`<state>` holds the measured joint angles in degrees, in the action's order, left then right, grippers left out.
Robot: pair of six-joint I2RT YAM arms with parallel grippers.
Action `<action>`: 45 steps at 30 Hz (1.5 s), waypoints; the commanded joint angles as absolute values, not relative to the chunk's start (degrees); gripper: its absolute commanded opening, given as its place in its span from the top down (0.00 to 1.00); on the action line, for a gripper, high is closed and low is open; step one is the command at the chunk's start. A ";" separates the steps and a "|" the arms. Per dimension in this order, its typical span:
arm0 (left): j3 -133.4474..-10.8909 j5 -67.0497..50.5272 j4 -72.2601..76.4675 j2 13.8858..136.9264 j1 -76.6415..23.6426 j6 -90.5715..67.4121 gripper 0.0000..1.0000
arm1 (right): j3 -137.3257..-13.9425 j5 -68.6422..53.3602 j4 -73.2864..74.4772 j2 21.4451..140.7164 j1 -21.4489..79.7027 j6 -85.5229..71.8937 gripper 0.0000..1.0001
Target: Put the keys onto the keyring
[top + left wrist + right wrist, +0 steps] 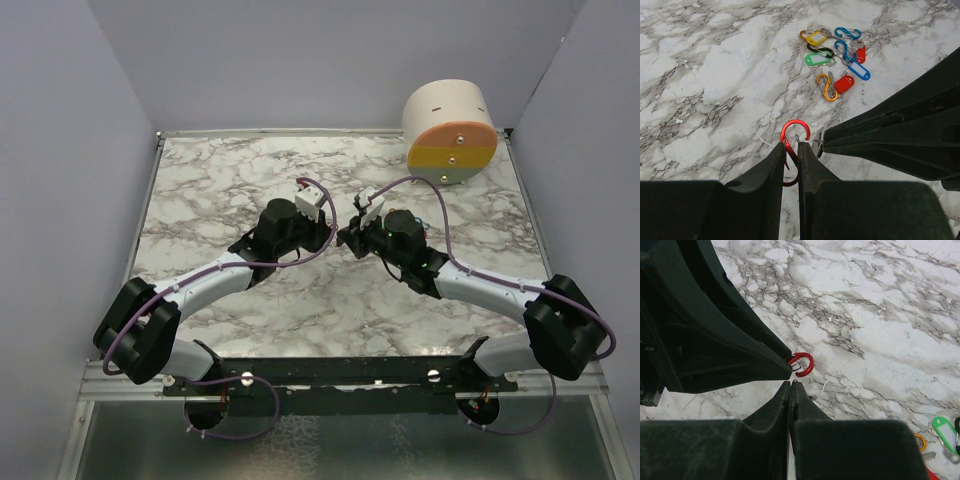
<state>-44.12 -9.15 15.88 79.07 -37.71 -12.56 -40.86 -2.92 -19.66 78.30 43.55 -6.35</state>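
Left hand [791, 146] is pinching the red loop [794, 124] at its lower half. The curved top stands clear above the fingertips and well over the bench [715, 75]. Judged purpose: the loop is presented as a fixed target, with its open end exposed, so that something can be hooked on. Right hand [790, 384] is pressed together, its tip just beside the red loop and meeting the left hand almost nose to nose. A small metal ring [818, 142] shows at that tip. Whether the right hand actually grips it cannot be told, though the close approach suggests a threading attempt at the loop's mouth. The keys [817, 59] lie well apart from both hands, heaped on the bench with the other loops [826, 87] in orange, blue and black. Several of these look linked or overlapping. No coloured key head is seen on the red loop. Assessment: the task is at a late stage. The main risk is that the thin ring slips or the loop twists between the fingers during the join.
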 commanded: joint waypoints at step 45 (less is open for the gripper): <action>-43.17 -13.83 17.62 75.94 -37.53 -13.36 1.00 | -41.24 -2.03 -22.51 78.99 43.42 -9.03 0.99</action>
<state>-43.55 -11.55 16.23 77.76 -37.60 -13.13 -40.86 -3.07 -21.04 78.87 43.55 -8.75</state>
